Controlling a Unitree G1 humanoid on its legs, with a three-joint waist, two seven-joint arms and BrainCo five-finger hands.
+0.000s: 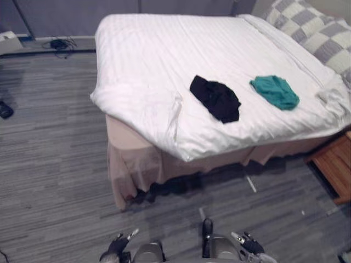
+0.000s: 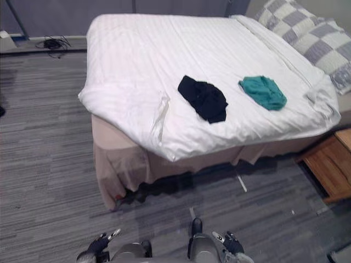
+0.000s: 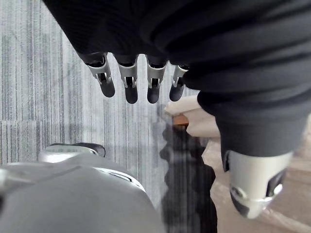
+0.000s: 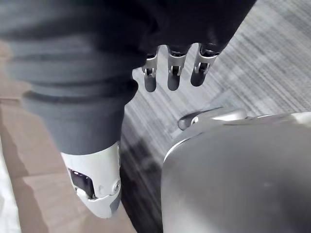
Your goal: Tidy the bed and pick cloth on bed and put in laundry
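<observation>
Black cloth (image 1: 215,98) lies on bed (image 1: 148,60), close to its near edge, long axis slanting toward pillow end. Teal cloth (image 1: 275,91) on bed too, nearer pillows (image 1: 307,24). Both hands hang low, well apart from bed — cloths ahead of fingertips and higher. Right hand (image 1: 248,242) nearer to both, I judge. Left hand (image 1: 118,245) and right alike — fingers straight, relaxed, holding nothing.

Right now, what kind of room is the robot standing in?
Most likely a bedroom: a big white bed, checked pillows at its head, and a wooden bedside table next to it.
</observation>
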